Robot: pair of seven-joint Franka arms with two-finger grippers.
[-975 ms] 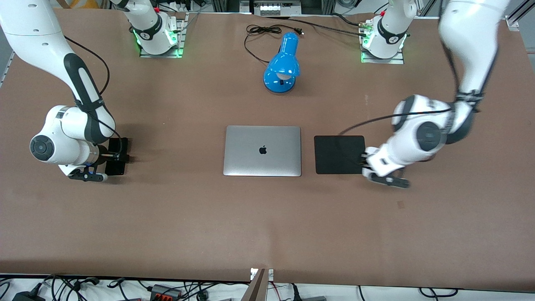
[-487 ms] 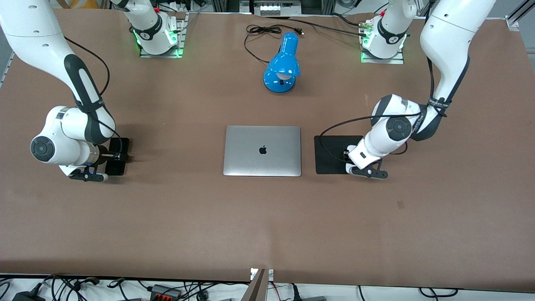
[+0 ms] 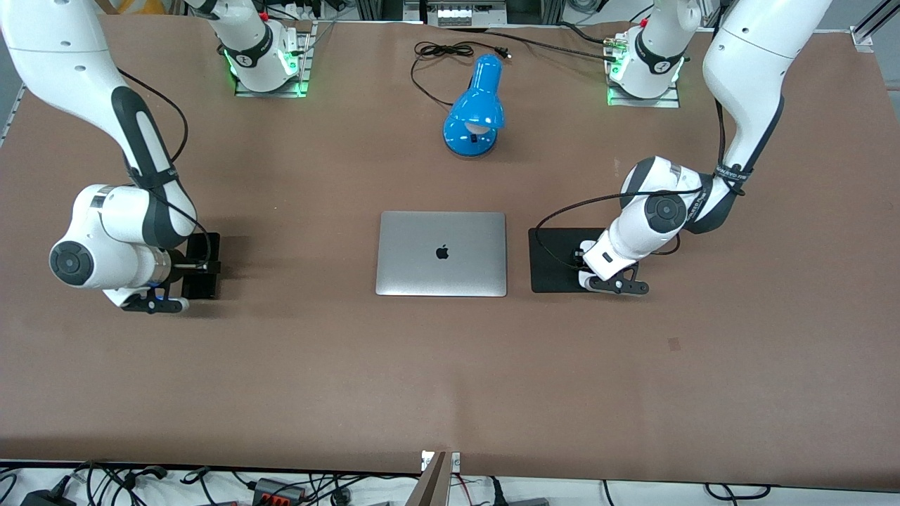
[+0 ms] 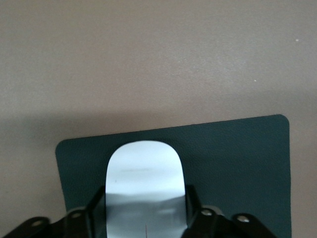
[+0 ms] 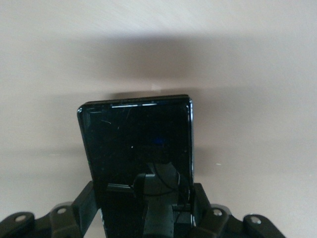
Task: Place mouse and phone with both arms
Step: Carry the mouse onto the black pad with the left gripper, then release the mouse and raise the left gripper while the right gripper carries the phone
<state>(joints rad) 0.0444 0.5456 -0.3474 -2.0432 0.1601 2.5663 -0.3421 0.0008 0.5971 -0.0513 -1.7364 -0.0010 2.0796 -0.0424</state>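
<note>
Gripping phone [image 5: 138,148] edgewise, right gripper [image 5: 143,198] fingers clenched on it low over bench [image 3: 450,365], 9 o'clock of laptop [image 3: 441,254]; left gripper [image 4: 146,213] flanks mouse [image 4: 144,183] on mouse pad [image 4: 237,163], 3 o'clock; grip unclear.

Glossy white oval mouse [image 4: 144,186] on a dark square rubber pad [image 4: 233,153]; slim glossy black phone [image 5: 138,148]; plain brown counter [image 3: 450,365]; bright blue plastic lamp [image 3: 474,109].
</note>
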